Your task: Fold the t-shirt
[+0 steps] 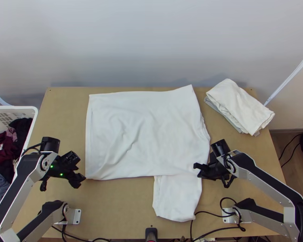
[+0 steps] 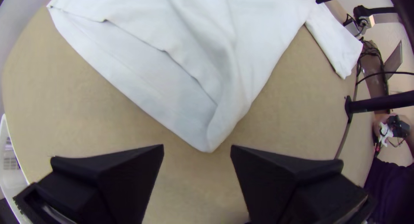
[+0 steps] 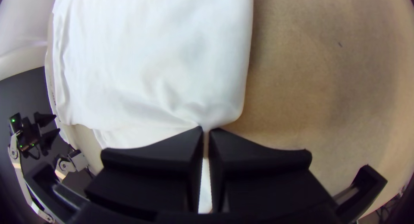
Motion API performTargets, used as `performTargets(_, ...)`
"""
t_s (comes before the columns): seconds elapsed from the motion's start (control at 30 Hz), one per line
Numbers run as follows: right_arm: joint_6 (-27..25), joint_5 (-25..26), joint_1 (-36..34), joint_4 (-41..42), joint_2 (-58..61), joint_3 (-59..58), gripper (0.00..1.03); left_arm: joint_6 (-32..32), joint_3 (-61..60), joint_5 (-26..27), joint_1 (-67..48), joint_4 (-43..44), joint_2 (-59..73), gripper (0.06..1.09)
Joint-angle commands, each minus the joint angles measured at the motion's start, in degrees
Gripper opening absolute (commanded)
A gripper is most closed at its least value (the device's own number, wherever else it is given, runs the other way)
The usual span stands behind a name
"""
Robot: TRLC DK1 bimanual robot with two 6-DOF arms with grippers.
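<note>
One t-shirt (image 1: 143, 133) lies spread on the table (image 1: 115, 205), one part jutting out – light, soft, apt to crease. My left fingers (image 2: 129, 176) stand wide, empty, by its corner – best grip there. My right fingers (image 3: 172, 163) are closed, seemingly pinching its edge.

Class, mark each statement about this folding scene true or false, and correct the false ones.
1. The t-shirt is bunched into a ball. False: it lies broadly spread, with some wrinkles.
2. The left tool stands open by a corner of the shirt. True.
3. The right tool has its fingers spread wide. False: they are closed on the shirt's edge.
4. Folded cloth lies at the table's far right corner. True.
5. The basket beside the table is empty. False: it holds clothes.
</note>
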Motion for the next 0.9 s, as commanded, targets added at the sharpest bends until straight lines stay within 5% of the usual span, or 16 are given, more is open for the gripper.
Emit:
performTargets(0.0, -0.6, 1.1, 0.1, 0.7, -0.1, -1.9, 0.03, 2.5, -1.6, 1.0, -0.3, -1.5, 1.3, 0.76)
performTargets(0.67, -0.5, 1.4, 0.1, 1.1, -0.2, -1.9, 0.03, 1.3, -3.9, 2.7, -4.6, 4.1, 10.5, 0.75)
performTargets(0.8, -0.7, 1.6, 0.1, 1.1, -0.8, -2.3, 0.03, 0.1, -5.5, 3.3, -5.5, 8.3, 9.4, 0.44)
performTargets(0.87, -0.7, 1.7, 0.1, 1.2, -1.3, -2.4, 0.03, 0.6, -6.3, 3.3, -5.7, 9.1, 9.0, 0.19)
